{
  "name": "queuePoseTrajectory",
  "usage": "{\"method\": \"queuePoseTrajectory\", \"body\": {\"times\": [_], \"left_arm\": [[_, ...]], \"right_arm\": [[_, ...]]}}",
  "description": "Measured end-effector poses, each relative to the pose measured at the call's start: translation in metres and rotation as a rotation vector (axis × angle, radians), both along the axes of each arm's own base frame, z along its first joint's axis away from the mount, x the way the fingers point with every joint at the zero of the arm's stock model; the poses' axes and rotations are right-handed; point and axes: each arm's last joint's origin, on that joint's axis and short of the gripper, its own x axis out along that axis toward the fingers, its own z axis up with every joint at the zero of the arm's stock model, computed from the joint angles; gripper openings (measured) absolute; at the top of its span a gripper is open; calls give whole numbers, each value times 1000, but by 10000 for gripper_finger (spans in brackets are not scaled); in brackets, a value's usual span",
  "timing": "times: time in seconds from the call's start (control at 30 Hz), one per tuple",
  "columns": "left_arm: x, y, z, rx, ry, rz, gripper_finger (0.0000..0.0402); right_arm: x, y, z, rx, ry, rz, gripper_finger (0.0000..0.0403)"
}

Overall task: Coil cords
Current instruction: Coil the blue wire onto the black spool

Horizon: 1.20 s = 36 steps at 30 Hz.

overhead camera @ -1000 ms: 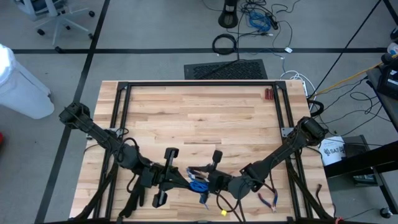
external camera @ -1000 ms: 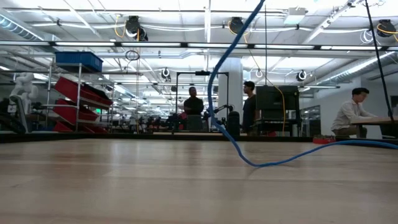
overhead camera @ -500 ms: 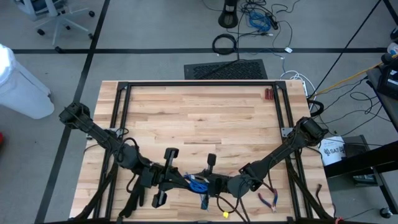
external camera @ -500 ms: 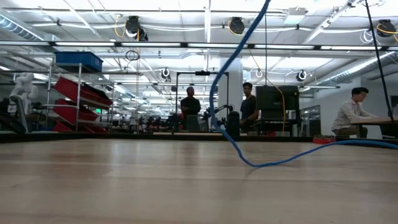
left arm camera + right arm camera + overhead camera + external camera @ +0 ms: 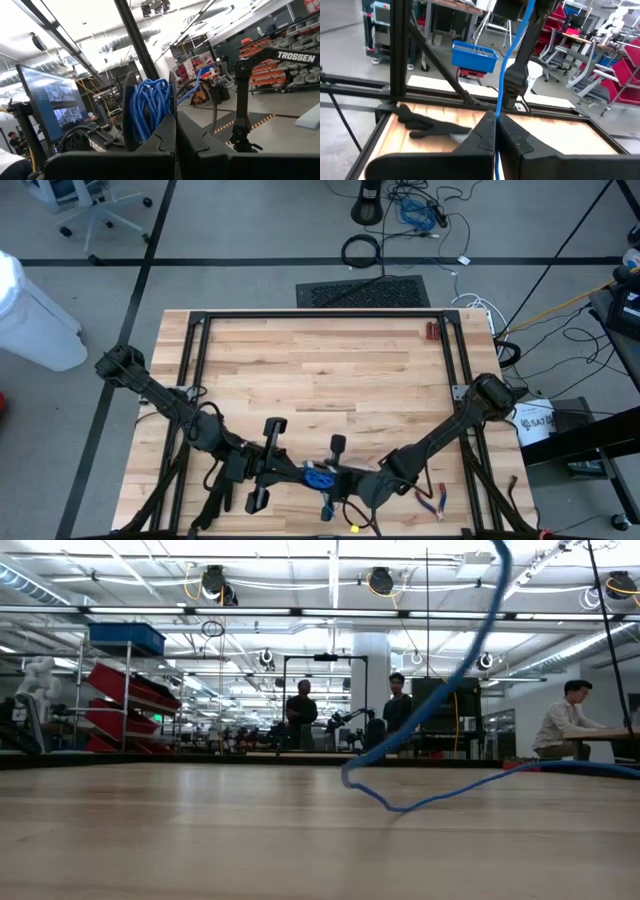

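The cord (image 5: 318, 476) is thin and bright blue. Part of it is wound into a bundle of loops (image 5: 149, 107) that sits between the fingers of my left gripper (image 5: 300, 473), near the table's front edge. My right gripper (image 5: 342, 482) stands close beside it and is shut on a single strand (image 5: 506, 75). In the low view a strand (image 5: 440, 690) slants down from above to a slack bend on the tabletop (image 5: 395, 806) and trails off to the right. A loose end (image 5: 328, 506) hangs below the grippers. My left gripper (image 5: 151, 82) holds the bundle of several loops (image 5: 145, 120) between its two fingers, which slant upward. The bundle is lifted clear of the table. My right gripper (image 5: 495, 118) pinches one strand of the cord (image 5: 497, 107) between its fingers, roughly level. The strand runs straight on beyond the fingertips.
Red-handled pliers (image 5: 432, 500) lie near the front right, and a small yellow tag hangs on my right arm's cable. A dark red object (image 5: 430, 331) sits at the far right. A black frame (image 5: 320, 315) borders the table. People stand in the room behind (image 5: 305, 705).
My right gripper has moved down and toward the table's near edge, closer to my left gripper. The strand in the low view, which curved down steeply, now runs in a straighter, flatter slant.
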Motion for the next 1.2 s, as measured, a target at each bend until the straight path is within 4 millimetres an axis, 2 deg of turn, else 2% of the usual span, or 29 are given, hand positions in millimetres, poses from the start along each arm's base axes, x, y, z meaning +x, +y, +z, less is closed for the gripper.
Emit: {"method": "queuePoseTrajectory", "body": {"times": [0.43, 0.77, 1.0, 1.2], "left_arm": [[0, -1, -4, -34, 76, 29, 0], [1, 0, -10, -103, 169, 46, 0], [1, -1, -11, -94, 185, 50, 0], [0, 0, -7, -108, 163, 47, 0]], "right_arm": [[-23, 22, -18, 18, 128, -17, 0], [-40, 27, -31, -7, 269, -21, 0], [-66, 23, -18, 22, 364, -31, 3], [-88, 16, -3, 113, 522, 86, 31]]}}
